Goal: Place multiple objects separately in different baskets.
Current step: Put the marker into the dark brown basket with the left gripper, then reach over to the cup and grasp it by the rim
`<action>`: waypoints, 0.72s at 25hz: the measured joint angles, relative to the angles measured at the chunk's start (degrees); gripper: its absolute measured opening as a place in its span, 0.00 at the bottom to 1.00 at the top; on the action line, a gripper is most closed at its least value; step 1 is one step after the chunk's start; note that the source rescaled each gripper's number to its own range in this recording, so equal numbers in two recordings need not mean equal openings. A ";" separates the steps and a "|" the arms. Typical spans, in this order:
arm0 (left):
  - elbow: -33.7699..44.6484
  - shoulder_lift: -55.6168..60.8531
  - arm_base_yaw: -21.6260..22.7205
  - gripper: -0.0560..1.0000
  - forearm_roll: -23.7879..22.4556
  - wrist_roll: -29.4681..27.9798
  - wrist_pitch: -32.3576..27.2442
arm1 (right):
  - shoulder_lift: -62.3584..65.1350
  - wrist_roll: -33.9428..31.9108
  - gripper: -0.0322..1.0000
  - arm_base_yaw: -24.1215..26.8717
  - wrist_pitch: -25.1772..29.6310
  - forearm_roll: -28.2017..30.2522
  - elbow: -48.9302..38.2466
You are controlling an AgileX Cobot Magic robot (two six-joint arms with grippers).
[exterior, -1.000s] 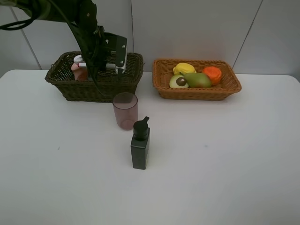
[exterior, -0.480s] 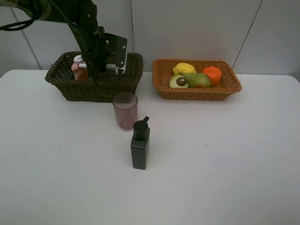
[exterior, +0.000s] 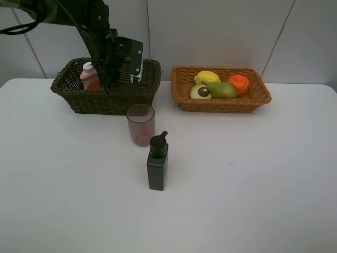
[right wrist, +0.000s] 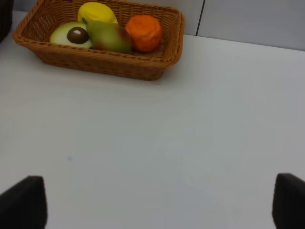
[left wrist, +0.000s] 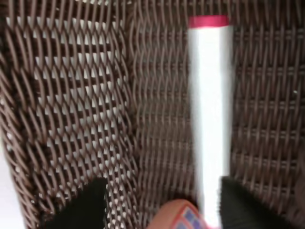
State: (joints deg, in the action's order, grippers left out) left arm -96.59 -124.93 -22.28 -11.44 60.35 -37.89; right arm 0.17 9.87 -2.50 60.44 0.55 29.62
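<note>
My left gripper (exterior: 120, 74) hangs open inside the dark olive-brown basket (exterior: 105, 98). In the left wrist view its fingertips (left wrist: 81, 205) stand apart, and the white pink-tipped marker (left wrist: 209, 119) lies blurred and loose on the basket floor (left wrist: 162, 95) beside the peach-pink bottle (left wrist: 174, 215), which also shows in the high view (exterior: 89, 77). The pinkish cup (exterior: 140, 124) and the dark pump bottle (exterior: 157, 163) stand on the table. The orange-tan basket (exterior: 221, 103) holds the lemon (exterior: 206, 77), orange (exterior: 238, 83), pear (exterior: 222, 89) and avocado half (exterior: 200, 91). My right gripper (right wrist: 155, 202) is open and empty over the table.
The white table (exterior: 253, 174) meets a pale wall (exterior: 221, 31) just behind both baskets. The cup stands right in front of the dark basket's front wall. The left arm and its cables (exterior: 89, 26) rise over that basket's back.
The marker was held crosswise in my left gripper above the dark basket. It has been let go and has dropped to the basket floor, out of the high view.
</note>
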 joint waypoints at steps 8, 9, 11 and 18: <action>0.00 0.16 0.00 0.93 0.19 0.00 0.67 | 0.00 0.00 1.00 0.00 0.00 0.00 0.00; 0.00 0.27 0.00 0.93 0.19 0.00 0.67 | 0.00 0.00 1.00 0.00 0.00 0.00 0.00; 0.00 0.70 0.00 0.93 0.19 0.00 0.61 | 0.00 0.00 1.00 0.00 0.00 0.00 0.00; 0.00 3.79 0.00 0.93 0.26 -0.60 -0.98 | 0.00 0.00 1.00 0.00 0.00 0.00 0.00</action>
State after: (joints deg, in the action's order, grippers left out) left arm -96.59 -121.14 -22.28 -11.18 59.75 -38.87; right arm 0.17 9.87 -2.50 60.44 0.55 29.62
